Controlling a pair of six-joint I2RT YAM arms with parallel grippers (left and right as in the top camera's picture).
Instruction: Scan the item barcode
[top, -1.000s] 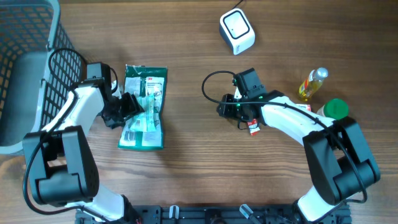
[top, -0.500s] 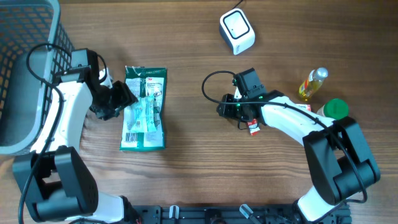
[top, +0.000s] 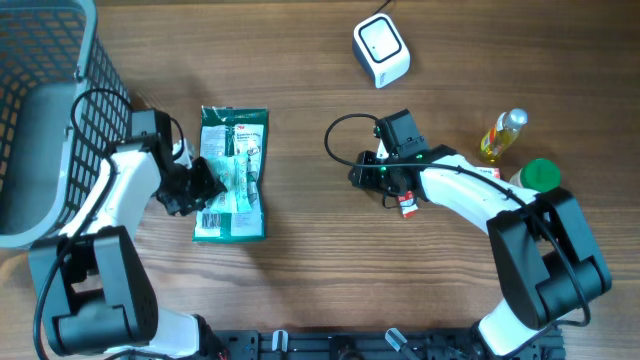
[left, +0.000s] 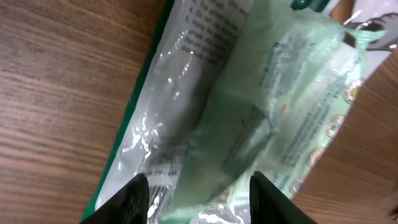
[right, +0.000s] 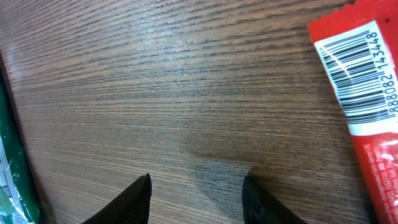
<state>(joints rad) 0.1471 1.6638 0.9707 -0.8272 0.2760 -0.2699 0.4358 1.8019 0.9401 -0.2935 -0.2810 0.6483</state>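
The green packet lies flat on the worktop, left of centre, with its long side running near to far. The left pincer sits over the packet's left edge, toward its near end.

In the left wrist view, the left pincer has its two dark fingers standing apart, one on each side of the puffed, pale-green middle of the packet. The clear shiny film and printed text fill most of that view. Whether the fingers are pinching the packet or only straddling it, I cannot tell.

The right pincer rests low near the centre of the worktop, pointing left. From its wrist camera the right pincer is released, with bare wood showing between the fingertips and nothing held.

A red sachet lies just to its right, with the barcode face up. From overhead, the sachet peeks out on the near side of the right arm.

The white scanner stands at the far edge, right of centre and well apart from both packets. A grey mesh basket fills the far-left corner. At the right, a yellow bottle lies tilted, with a green cap near it.
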